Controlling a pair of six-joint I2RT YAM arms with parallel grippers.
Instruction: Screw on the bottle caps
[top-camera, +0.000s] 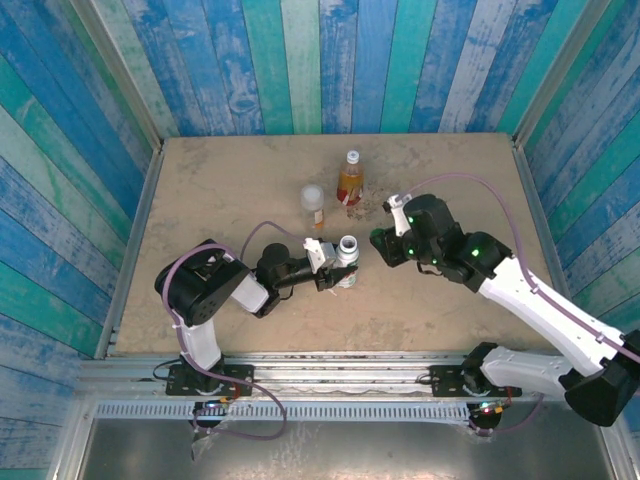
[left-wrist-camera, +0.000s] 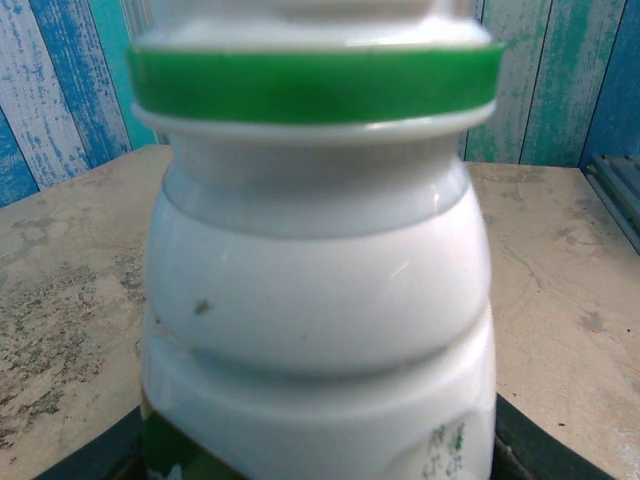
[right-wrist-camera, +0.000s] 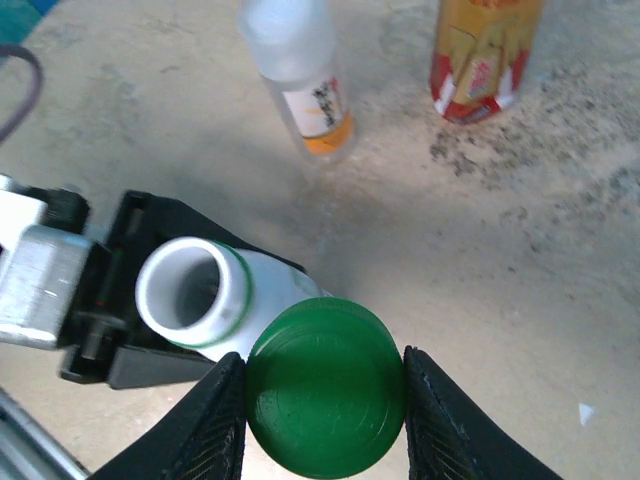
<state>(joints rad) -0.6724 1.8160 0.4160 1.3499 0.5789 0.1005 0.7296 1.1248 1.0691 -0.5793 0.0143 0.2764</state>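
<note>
My left gripper (top-camera: 338, 268) is shut on the white bottle with green print (top-camera: 346, 258), whose mouth (right-wrist-camera: 192, 290) is open and ringed by a green band (left-wrist-camera: 315, 85). Its dark fingers (left-wrist-camera: 95, 455) show at the bottle's sides in the left wrist view. My right gripper (right-wrist-camera: 325, 400) is shut on the dark green cap (right-wrist-camera: 325, 385), holding it just right of the open mouth without touching it; from above this gripper (top-camera: 380, 245) sits close beside the bottle. The amber bottle with a red label (top-camera: 349, 182) and the short clear bottle with an orange label (top-camera: 314, 204) stand upright behind.
The short clear bottle (right-wrist-camera: 305, 85) and the amber bottle (right-wrist-camera: 480, 60) stand a short way beyond the green cap. Blue striped walls (top-camera: 320, 60) enclose the tan table (top-camera: 200, 190) on three sides. Bare table lies to the left and right of the bottles.
</note>
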